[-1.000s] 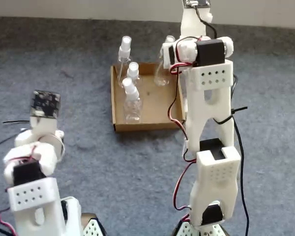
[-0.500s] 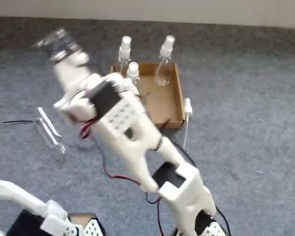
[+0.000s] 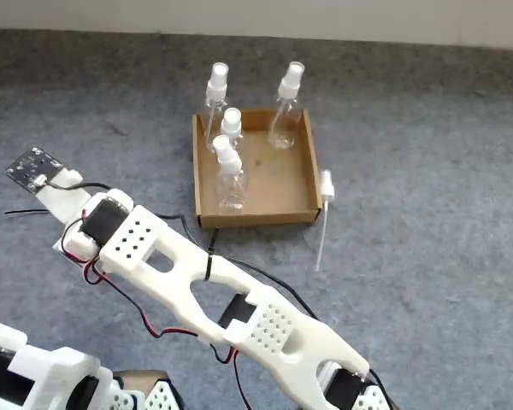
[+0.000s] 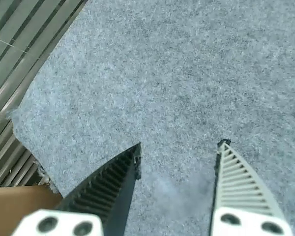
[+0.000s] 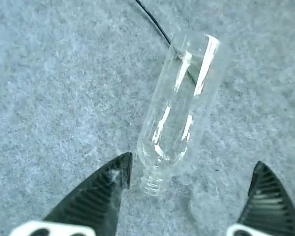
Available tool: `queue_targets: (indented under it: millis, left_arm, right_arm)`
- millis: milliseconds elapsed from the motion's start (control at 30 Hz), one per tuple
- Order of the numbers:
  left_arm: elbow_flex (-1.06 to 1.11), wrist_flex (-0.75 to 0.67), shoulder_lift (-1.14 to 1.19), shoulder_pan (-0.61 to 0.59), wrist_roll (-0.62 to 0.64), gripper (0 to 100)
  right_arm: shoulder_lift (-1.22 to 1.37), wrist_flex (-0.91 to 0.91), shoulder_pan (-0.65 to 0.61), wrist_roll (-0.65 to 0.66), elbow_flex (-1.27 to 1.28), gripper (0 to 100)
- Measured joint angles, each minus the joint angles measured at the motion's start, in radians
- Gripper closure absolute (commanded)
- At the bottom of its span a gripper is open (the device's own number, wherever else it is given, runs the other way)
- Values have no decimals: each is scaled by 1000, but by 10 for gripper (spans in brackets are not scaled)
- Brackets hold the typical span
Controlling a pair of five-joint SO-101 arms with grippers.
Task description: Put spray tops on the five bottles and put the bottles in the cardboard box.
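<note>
The fingers (image 5: 105, 189) of the right gripper (image 5: 191, 163) are spread wide and grip nothing; they sit on either side of the open neck of a clear uncapped bottle (image 5: 179, 108) that lies on its side on the grey carpet (image 5: 49, 73), apart from both fingers, with a black cable (image 5: 152, 19) running past its far end. The left gripper (image 4: 180, 145) is also splayed open and empty, hanging over bare carpet. By my reading the job is most of the way through: four capped spray bottles (image 3: 227, 166) stand upright in the cardboard box (image 3: 255, 219), though the back left one sits so near the rim that I cannot be sure it is inside. One bottle is left to cap and box, and its loose spray top (image 3: 326, 184) lies on the carpet just beside the box's right wall, well apart from the bottle, dip tube pointing toward the arms. From above, the right arm (image 3: 179, 256) stretches across to the left and covers the spot where the bottle lies, so the right wrist view supplies the bare neck and the gaps to the fingers, while the high view supplies the bottle count and the spray top's place
</note>
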Motion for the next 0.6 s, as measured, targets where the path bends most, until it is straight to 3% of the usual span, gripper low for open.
queue_targets:
  millis: [600]
  left_arm:
    - [0,-5,17,0,0,765]
  right_arm:
    - [74,-86,-44,0,12,680]
